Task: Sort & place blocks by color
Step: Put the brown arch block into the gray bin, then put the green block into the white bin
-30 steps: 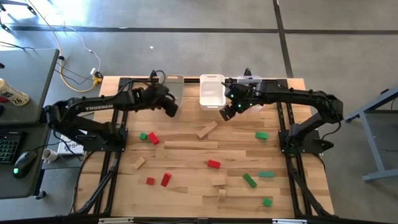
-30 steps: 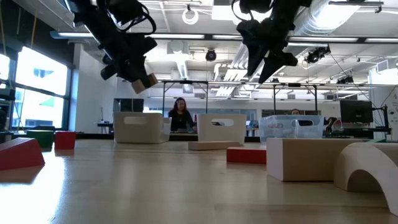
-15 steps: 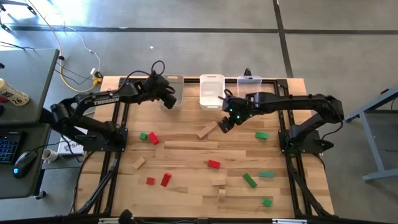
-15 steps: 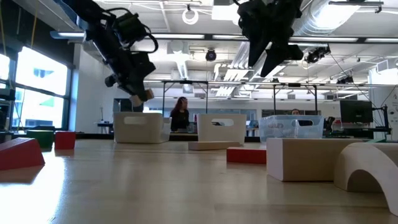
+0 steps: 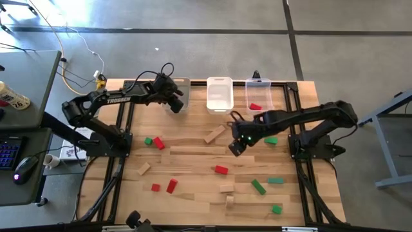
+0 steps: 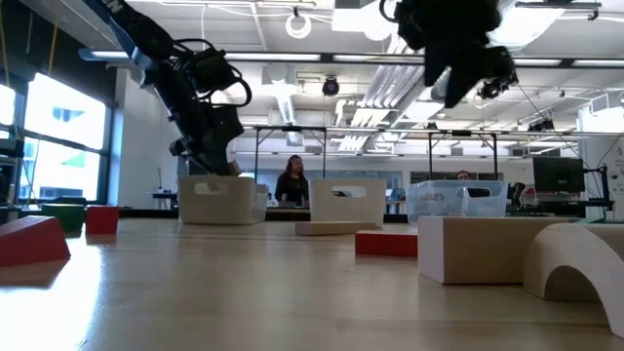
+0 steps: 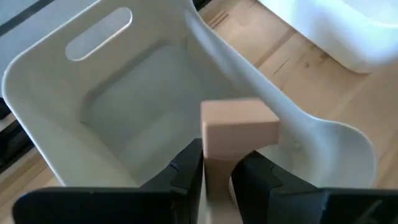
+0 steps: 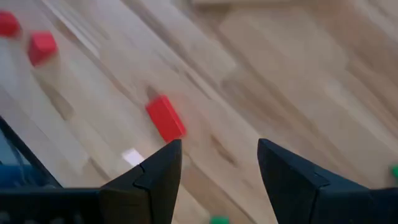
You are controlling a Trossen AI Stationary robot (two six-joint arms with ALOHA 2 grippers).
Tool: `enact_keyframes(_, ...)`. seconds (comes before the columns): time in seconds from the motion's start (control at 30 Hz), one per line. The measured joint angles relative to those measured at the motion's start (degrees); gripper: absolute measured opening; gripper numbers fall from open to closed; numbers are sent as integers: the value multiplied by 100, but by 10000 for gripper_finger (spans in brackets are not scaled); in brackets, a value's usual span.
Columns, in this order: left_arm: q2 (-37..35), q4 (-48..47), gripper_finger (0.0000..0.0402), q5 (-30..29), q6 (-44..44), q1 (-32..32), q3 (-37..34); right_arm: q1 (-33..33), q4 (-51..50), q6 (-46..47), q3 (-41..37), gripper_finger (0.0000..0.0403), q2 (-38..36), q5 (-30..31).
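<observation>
My left gripper (image 7: 216, 169) pinches a tan wooden arch (image 7: 238, 127) just above the left white plastic bin (image 7: 81, 99), ready to drop it in. My right gripper (image 8: 217, 165) hangs with its fingers apart and nothing in them, over the table near a small red wooden bar (image 8: 165, 118). One red block (image 5: 255, 107) lies in the clear bin (image 5: 259, 84). I think most of the job is left: many red, green and tan blocks (image 5: 257, 186) lie on the wooden table (image 5: 193, 161).
</observation>
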Motion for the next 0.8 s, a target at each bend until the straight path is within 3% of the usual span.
enact_keyframes(0.37,54,-5,94,27,329,27,0,1007,-451,1349,0,197,0,-349)
enact_keyframes(0.8,39,-3,172,326,538,25,0,2022,-536,2731,0,197,102,-346)
